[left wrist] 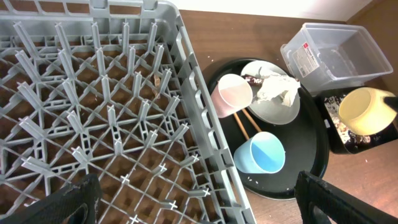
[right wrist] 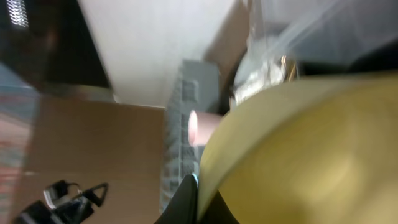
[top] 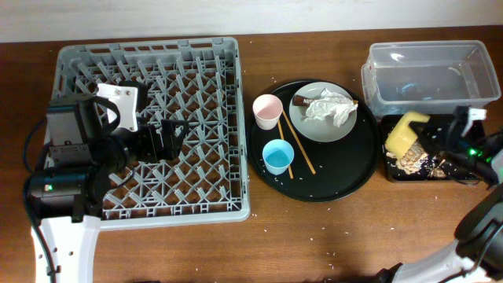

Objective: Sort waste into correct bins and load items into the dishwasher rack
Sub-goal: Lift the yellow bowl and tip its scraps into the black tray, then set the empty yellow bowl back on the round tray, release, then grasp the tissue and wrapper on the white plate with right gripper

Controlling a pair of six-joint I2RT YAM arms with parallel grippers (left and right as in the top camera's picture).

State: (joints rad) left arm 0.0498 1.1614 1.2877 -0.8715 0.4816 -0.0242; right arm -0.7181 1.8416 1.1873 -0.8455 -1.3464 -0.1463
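At the overhead frame's right edge, the right tool (top: 425, 135) is clamped on the tilted yellow bowl (top: 402, 134) above the black tray (top: 460, 178) of scraps (top: 410, 163). The left tool (top: 168, 135), fingers apart, hangs over the grey rack (top: 181, 211).

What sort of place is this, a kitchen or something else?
Probably a dish-clearing station staged on a wooden table, not a real kitchen: a dishwasher rack, a round tray with a used plate and cups, and a tub and scrap tray, where the right gripper holds a bowl tilted.
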